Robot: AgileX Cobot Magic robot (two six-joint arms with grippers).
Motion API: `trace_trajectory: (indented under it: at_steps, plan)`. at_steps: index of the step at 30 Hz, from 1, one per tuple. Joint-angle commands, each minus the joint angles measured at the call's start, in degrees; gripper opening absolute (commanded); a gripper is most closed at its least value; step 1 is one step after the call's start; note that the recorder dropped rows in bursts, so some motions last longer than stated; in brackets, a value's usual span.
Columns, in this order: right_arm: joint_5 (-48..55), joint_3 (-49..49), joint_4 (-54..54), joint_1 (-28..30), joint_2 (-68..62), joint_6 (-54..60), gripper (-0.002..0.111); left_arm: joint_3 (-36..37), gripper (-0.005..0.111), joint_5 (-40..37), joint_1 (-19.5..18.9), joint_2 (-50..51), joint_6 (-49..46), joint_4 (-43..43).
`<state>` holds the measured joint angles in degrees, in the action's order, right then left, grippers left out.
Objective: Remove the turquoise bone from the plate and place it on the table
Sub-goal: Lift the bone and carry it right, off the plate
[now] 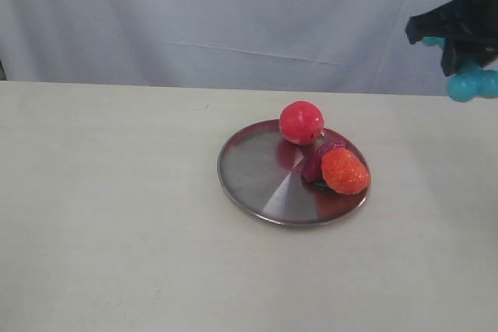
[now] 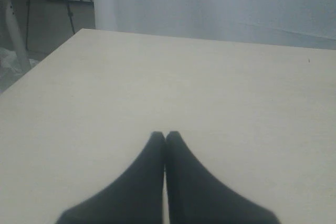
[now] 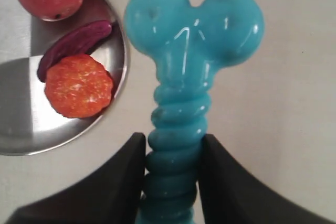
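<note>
Right gripper [image 3: 173, 141] clamped on ribbed shaft of turquoise bone [image 3: 191, 30], fingers pressed against both sides, knobbed end sticking out past fingertips. Bone off plate [image 1: 253, 180], held in air over table [image 1: 117, 215], right of plate, well clear of its rim. Open tabletop under bone and all round plate. Red ball [image 1: 301, 122], orange toy [image 1: 345, 171] and purple piece [image 1: 320, 153] crowd plate's right side. Left gripper [image 2: 165, 136] closed tip to tip, holding nothing, over table.
</note>
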<state>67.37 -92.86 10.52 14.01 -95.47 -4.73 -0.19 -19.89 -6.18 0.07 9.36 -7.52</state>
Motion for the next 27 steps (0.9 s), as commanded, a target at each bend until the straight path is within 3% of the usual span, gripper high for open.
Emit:
trace_trajectory:
  at_steps: [1,10,16,27]
  plan:
    - [-7.8,6.94,-4.91,5.74,0.53,3.04,0.0,0.19,0.0,0.04,0.39,-0.07,0.0,-0.02]
    - [-21.6,20.22,-10.14,8.49,-2.72,6.33,0.0,0.19,0.0,0.04,0.39,-0.07,0.0,-0.02]
    - [-23.07,21.65,-16.53,8.36,-10.5,10.06,0.0,0.19,0.0,0.04,0.39,-0.07,0.0,-0.02]
    - [-29.85,21.65,-16.23,6.37,-14.91,10.64,0.0,0.19,0.0,0.04,0.39,-0.07,0.1,-0.02]
